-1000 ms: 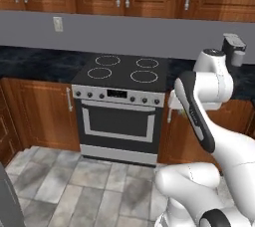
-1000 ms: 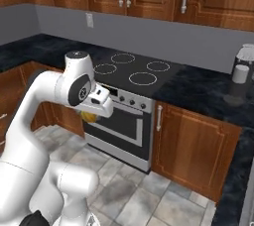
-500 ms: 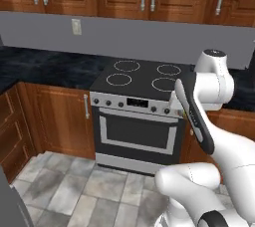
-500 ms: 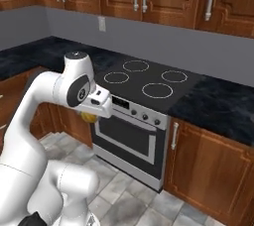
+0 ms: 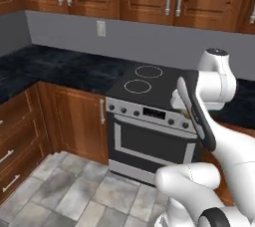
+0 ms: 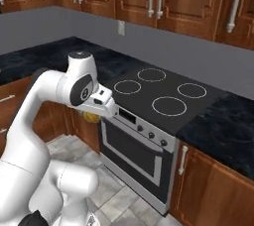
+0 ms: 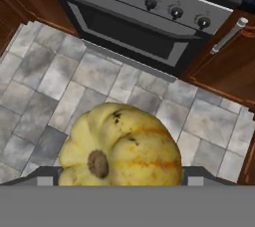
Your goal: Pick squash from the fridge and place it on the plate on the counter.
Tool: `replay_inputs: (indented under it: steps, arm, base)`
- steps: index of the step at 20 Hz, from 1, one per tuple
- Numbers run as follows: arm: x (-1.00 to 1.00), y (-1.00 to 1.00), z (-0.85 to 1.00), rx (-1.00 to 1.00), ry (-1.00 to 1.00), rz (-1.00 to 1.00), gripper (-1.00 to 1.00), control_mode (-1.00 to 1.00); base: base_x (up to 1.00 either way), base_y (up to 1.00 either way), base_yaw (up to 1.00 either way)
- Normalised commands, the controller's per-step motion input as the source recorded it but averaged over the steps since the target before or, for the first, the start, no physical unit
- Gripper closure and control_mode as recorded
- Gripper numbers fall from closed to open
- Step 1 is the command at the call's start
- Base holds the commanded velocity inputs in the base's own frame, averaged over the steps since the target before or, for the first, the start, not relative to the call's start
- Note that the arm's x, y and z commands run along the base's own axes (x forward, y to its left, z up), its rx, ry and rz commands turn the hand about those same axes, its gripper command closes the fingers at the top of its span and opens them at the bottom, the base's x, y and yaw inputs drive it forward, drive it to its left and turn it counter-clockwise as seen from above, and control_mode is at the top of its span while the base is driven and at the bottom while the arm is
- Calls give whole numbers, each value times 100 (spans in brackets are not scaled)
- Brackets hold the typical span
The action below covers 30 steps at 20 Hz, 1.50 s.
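Left base view: arm folded before the stove [image 5: 149, 84], counter [image 5: 55, 66] alongside; right base view: gripper [image 6: 94, 113] clamps the squash [image 6: 91, 117] below the wrist; hand view: squash [image 7: 122, 146] held over floor tiles [image 7: 45, 71]; pick done, plate placement left.

Arm folded, tool [image 6: 92, 116] pointing down, clamped on squash [image 7: 121, 147]

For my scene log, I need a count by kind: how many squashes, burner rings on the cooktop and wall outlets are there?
squash: 1
burner rings: 4
wall outlet: 1
Total: 6
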Motion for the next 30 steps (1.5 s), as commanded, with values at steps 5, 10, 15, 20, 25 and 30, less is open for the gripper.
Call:
replay_inputs:
  steps: [5, 10, 15, 20, 25, 30]
  arm:
    - [0, 0, 0, 0, 0, 0, 100, 100]
    - [0, 0, 0, 0, 0, 0, 100, 100]
    - [0, 0, 0, 0, 0, 0, 100, 100]
    - [0, 0, 0, 0, 0, 0, 100, 100]
    - [0, 0, 0, 0, 0, 0, 100, 100]
    - [0, 0, 0, 0, 0, 0, 100, 100]
  base:
    - [23, 0, 57]
    - [42, -11, 62]
    - [51, -12, 67]
    - [55, -24, 57]
    - [61, -32, 45]
    - [60, -59, 38]
